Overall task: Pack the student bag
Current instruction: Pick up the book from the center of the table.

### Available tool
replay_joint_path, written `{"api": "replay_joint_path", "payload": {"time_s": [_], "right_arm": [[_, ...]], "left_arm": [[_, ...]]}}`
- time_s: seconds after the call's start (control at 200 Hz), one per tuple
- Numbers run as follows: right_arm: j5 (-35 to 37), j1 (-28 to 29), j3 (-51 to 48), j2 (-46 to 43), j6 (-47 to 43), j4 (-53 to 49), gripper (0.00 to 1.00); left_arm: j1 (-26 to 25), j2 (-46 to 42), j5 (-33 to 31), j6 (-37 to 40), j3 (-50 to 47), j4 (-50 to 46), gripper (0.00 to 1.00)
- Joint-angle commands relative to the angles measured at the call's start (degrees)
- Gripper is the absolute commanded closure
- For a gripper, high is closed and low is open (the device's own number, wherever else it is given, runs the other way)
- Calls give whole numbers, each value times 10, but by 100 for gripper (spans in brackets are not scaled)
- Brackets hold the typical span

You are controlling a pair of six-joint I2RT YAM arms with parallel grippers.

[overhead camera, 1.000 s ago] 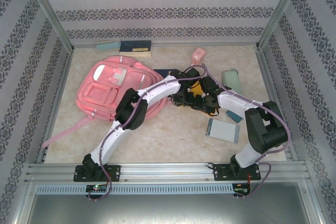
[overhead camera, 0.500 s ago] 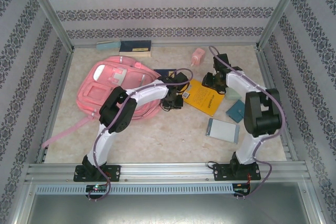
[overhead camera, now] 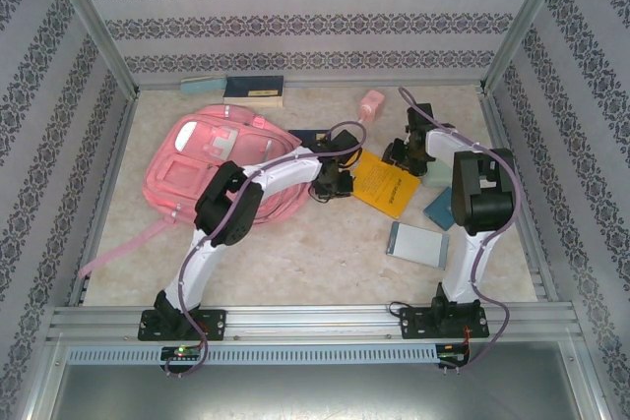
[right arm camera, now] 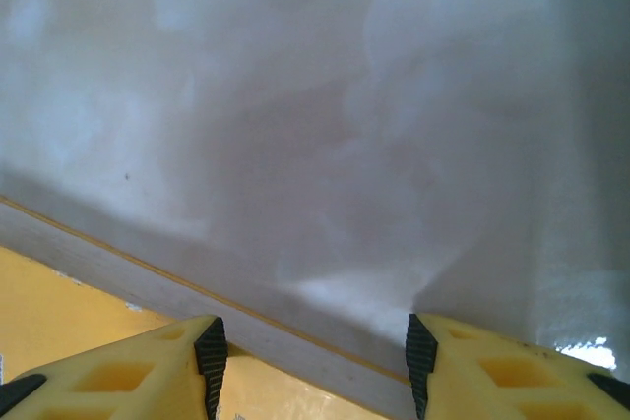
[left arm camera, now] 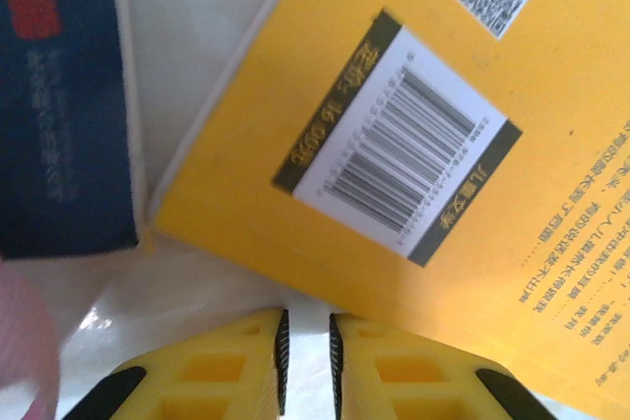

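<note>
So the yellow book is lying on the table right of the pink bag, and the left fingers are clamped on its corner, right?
Not quite. The yellow book does lie on the table right of the pink bag, but the left fingers hold nothing: the left wrist view shows them nearly together just short of the book's edge, with only an empty gap between them.

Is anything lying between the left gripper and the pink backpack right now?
Nothing visible blocks it. The left gripper hovers at the yellow book's near corner, right beside the soft pink fabric backpack. A dark blue book lies close by, towards the far side, off that path.
</note>
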Motion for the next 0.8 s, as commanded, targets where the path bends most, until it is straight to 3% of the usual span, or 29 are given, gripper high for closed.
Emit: {"api": "replay_joint_path", "payload": {"time_s": [0.0,0.275,0.395,0.56,0.794], "right_arm": [[-48,4,-48,-44,23,-15,49],[-76,30,-125,-118,50,-4,51],[-56,47,-147,-138,45,-3,51],[-36,49,-158,-136,26,-5,51],[-23,49,-172,-135,7,-6,53]], "left_arm": [[4,40,-10,5,49,-5,78],[24,95,-7,29,143,-41,78],[26,85,-9,40,148,-52,76],[28,22,5,40,75,-30,69],[28,-64,77,-22,-82,100,61]]}}
